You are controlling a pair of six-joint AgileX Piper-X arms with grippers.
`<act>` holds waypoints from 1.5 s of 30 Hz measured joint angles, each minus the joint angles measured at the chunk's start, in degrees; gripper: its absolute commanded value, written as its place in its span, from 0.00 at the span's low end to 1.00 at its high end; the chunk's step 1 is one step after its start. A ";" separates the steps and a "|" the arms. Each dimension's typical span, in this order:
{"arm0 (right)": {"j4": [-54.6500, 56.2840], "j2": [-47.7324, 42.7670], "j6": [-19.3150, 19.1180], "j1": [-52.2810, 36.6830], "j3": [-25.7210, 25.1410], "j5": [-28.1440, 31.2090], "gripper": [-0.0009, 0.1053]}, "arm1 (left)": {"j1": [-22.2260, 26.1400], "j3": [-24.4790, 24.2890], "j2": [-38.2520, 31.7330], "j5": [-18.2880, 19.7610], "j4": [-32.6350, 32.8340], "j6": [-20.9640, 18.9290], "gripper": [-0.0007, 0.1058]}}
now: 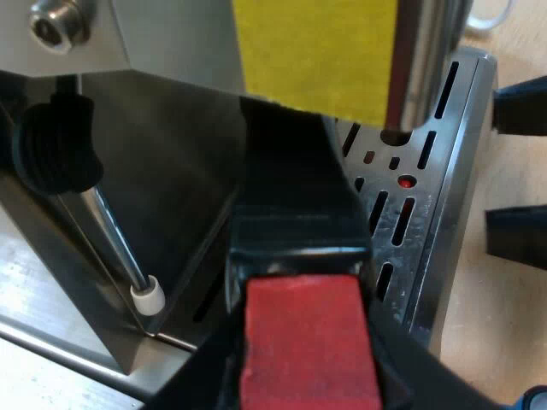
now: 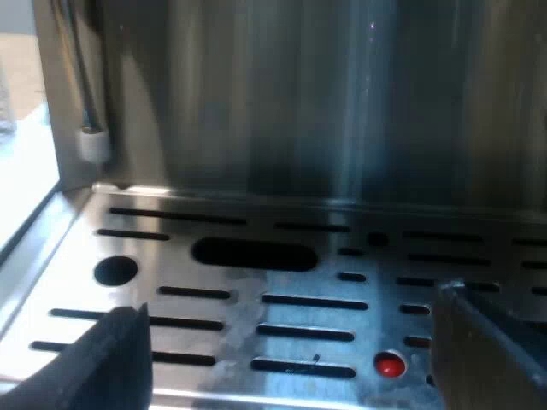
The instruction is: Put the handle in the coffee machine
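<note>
1. While the left gripper point(image 1: 303, 354) reached along the holder point(image 1: 295, 196) toward the front of the espresso machine point(image 1: 171, 34), its jaws were clamped on the holder. One black finger point(image 1: 410, 376) pressed on each flank of the red end point(image 1: 308, 342).
2. Taking the wrist's line of reach as twelve o'clock, the dark handle ran straight to twelve and passed under a yellow patch point(image 1: 316, 51) on the machine. The metal head was hidden there, so I could not tell whether it was locked in.
3. The steam wand point(image 1: 115, 239) with its white tip point(image 1: 147, 299) hung at about ten o'clock below a black knob point(image 1: 55, 145). The slotted drip tray point(image 1: 427, 213) lay at about two o'clock.
4. At three o'clock the right gripper point(image 1: 520, 171) sat just off the tray's outer edge.
5. In the right wrist view, that arm was held low and nearly level at the tray's front edge, facing the machine's steel wall at twelve o'clock.
6. Its jaws stood wide apart and held nothing, with bare tray between the fingers point(image 2: 120, 363).
7. A red dot point(image 2: 389, 366) on the tray lay close to one finger, at about five o'clock, and the wand's white tip hung at ten o'clock.
</note>
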 measured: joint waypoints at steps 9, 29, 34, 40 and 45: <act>-4.09 1.12 -1.23 -5.48 0.00 -7.82 0.45 | 0.00 0.00 0.00 0.00 0.00 0.00 0.01; -16.00 1.12 -8.83 -8.76 0.00 -14.52 0.48 | 0.00 0.00 0.00 0.00 0.00 0.00 0.01; -19.70 1.76 -9.46 -8.76 -0.14 -11.90 0.44 | 0.00 0.00 0.00 0.00 0.00 0.00 0.01; -22.94 5.88 -13.49 -8.76 -4.29 -11.50 0.44 | 0.00 0.00 0.00 0.00 0.00 0.00 0.01; -24.58 8.57 -16.29 -9.49 -8.48 -10.80 0.44 | 0.00 0.00 0.00 0.00 0.00 0.00 0.01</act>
